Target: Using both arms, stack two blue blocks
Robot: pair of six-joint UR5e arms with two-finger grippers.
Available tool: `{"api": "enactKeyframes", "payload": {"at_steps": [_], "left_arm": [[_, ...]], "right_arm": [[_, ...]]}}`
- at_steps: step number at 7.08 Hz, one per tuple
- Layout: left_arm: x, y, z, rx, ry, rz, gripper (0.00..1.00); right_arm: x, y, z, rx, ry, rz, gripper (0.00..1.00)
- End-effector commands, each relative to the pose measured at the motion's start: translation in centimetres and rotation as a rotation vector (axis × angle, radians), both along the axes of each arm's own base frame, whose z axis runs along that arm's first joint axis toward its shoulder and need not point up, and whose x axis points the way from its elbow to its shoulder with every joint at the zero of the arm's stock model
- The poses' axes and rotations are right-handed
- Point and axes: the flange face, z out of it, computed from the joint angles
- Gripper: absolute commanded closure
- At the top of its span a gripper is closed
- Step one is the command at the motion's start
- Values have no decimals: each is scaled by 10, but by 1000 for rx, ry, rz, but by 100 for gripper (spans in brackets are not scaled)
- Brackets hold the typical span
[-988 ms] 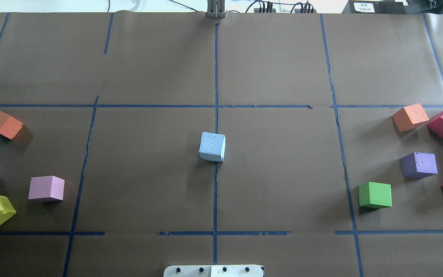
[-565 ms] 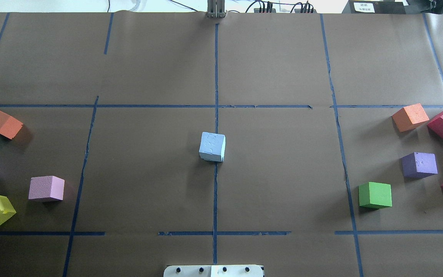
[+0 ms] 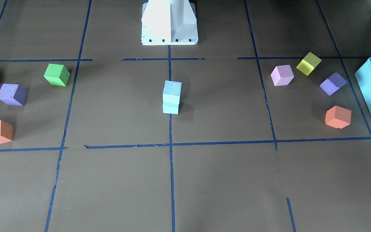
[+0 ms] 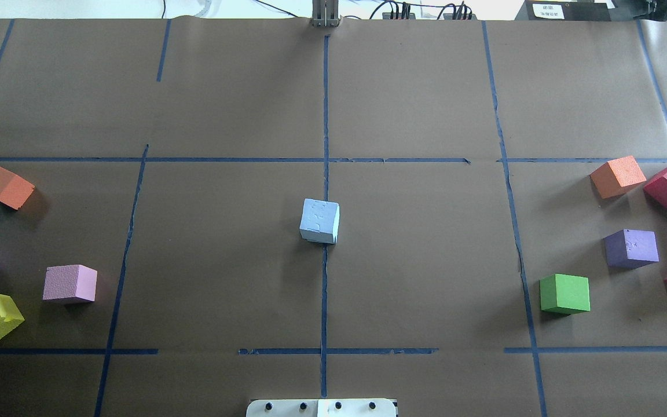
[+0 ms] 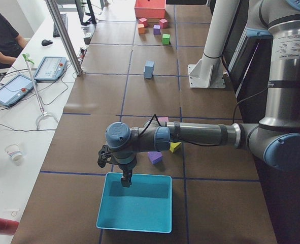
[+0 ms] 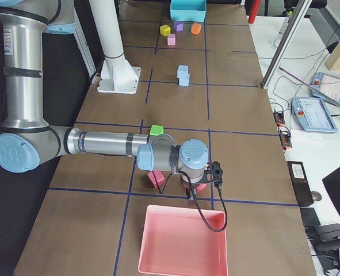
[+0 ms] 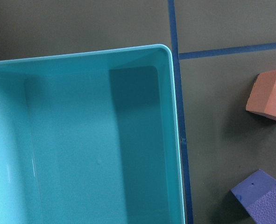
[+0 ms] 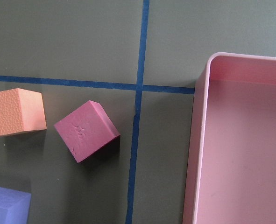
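At the table's centre, on the middle blue tape line (image 3: 171, 161), the two pale sky-blue foam cubes stand one upon the other. The upper cube (image 3: 172, 91) sits squarely on the lower cube (image 3: 170, 108), and from overhead only the top of the stack (image 4: 319, 220) shows. Across the last second I see no change at all in the overhead view. The stack, the green foam cube (image 4: 565, 293) and the pale pink foam cube (image 4: 70, 284) lie exactly where they did. I read that as the stacking done, the pile standing steady with nothing touching it.

Both arms are well apart from it. The left gripper (image 5: 125, 180) hangs over the open teal plastic tray (image 5: 139, 211) at the table's left end. The right gripper (image 6: 191, 200) hangs at the near rim of the pink plastic tray (image 6: 181, 247) at the other end. Each shows only in a side view, and the wrist cameras catch no fingers, so I cannot tell whether either pair of jaws is released or clenched.

As for writing, the white label on the black box (image 4: 548, 10) at the table's far edge carries lines of print too small for me to read. The light blue joint cap (image 6: 8, 152) of the right arm bears a mark I cannot make out. The upper cube's top face shows pressed dents — no letters that I can read.
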Motion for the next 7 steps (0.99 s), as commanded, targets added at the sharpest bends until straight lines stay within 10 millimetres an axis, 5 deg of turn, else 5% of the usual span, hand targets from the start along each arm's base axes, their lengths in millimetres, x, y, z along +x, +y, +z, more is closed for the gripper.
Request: {"api": "enactKeyframes", "payload": {"at_steps": [1, 7], "left_arm": [[0, -3, 12, 21, 1, -29, 0], [5, -2, 9, 17, 70, -30, 0]], "right_arm": [[0, 4, 7, -17, 2, -1, 0], [0, 3, 13, -25, 2, -2, 0]]}}
